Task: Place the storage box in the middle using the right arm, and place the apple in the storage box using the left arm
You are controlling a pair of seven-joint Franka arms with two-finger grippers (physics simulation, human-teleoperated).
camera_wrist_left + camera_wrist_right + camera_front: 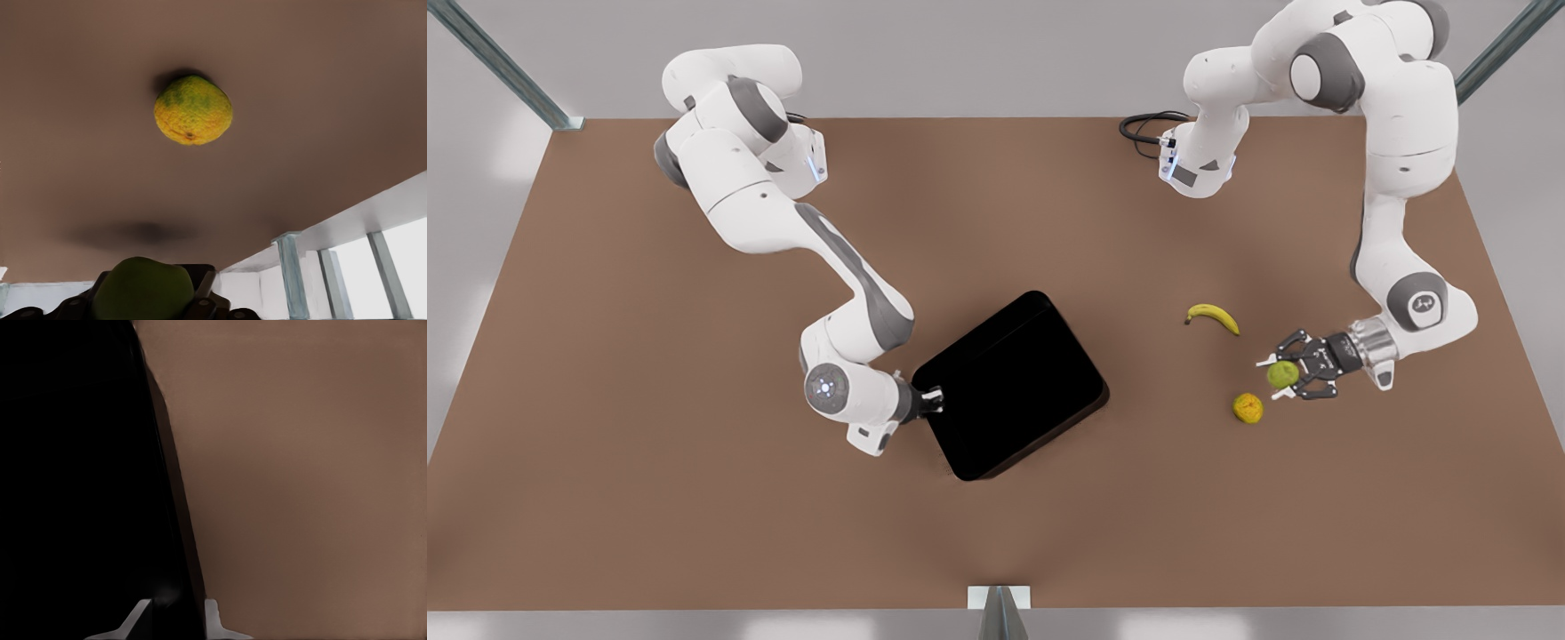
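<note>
The brown tabletop (pixel 649 462) is carrying everything, and the two white arms are reaching in from its far edge. The right arm (pixel 783 222), on the front view's left, is stretching down toward the middle, while the left arm (pixel 1405 178), on the front view's right, is bending low over the fruit. The storage box (pixel 1009 387) is sitting turned at an angle near the centre of the tabletop, lying at about 9 o'clock from the fruit and well apart from it. The right claw (pixel 935 398) is gripping the box at the box's 9 o'clock edge; in the right wrist view its two pale fingertips (pixel 137 620) are straddling the thin black wall of the box (pixel 73 480), one on each side, so the claw is closing narrowly on that rim. The banana (pixel 1213 316) is lying on the tabletop at about 11 o'clock from the apple, clear of it. The left claw (pixel 1282 374) is holding the apple (pixel 1282 373) between its fingers; in the left wrist view the apple (pixel 142 291) is sitting tight in the black claw. The yellow-orange round fruit (pixel 1248 408) is resting on the tabletop at about 7 o'clock from the apple, just beside it, and in the left wrist view this fruit (pixel 193 110) is casting a soft shadow on the brown surface.
</note>
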